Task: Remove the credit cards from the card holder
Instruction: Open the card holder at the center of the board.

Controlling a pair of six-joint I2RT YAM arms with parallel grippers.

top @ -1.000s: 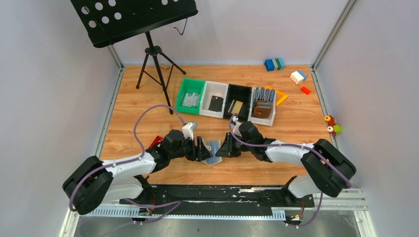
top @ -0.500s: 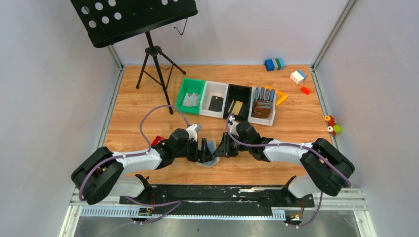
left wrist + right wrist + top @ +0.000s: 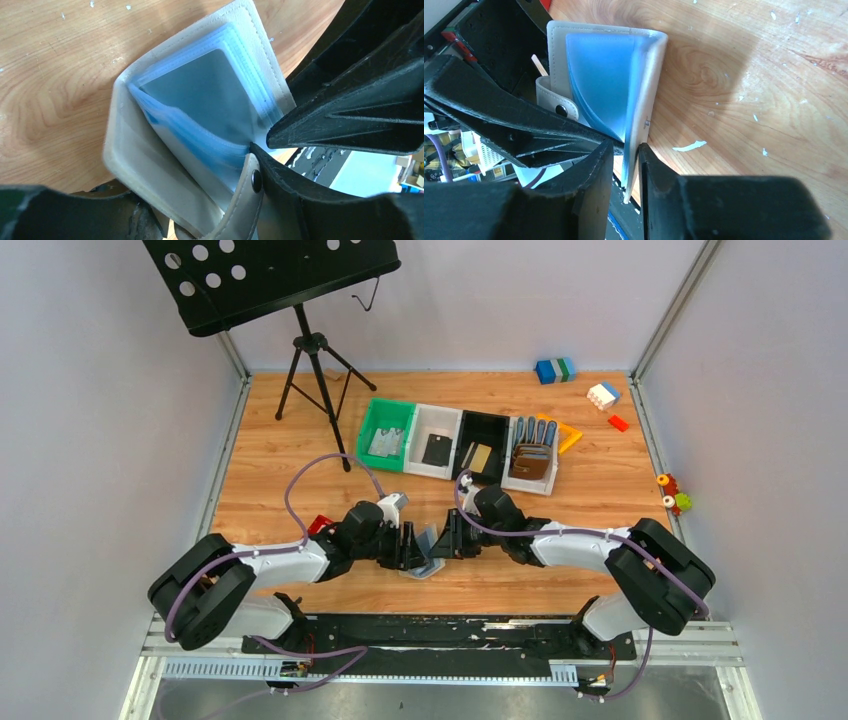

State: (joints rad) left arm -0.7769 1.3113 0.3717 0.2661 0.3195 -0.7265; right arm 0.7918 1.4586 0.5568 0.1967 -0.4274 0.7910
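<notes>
The card holder [image 3: 653,85] is spread open at the near middle of the desk [image 3: 600,480], between both tools. The right tool [image 3: 625,150] is clamped on one cover. The left tool [image 3: 412,548] is closing on the opposite cover beside the snap tab [image 3: 245,192], with bluish sleeves fanned between them.

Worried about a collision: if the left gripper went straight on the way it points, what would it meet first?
The left gripper meets the card holder, open right at its jaws; just beyond, the right gripper. Depth is hard to judge.
</notes>
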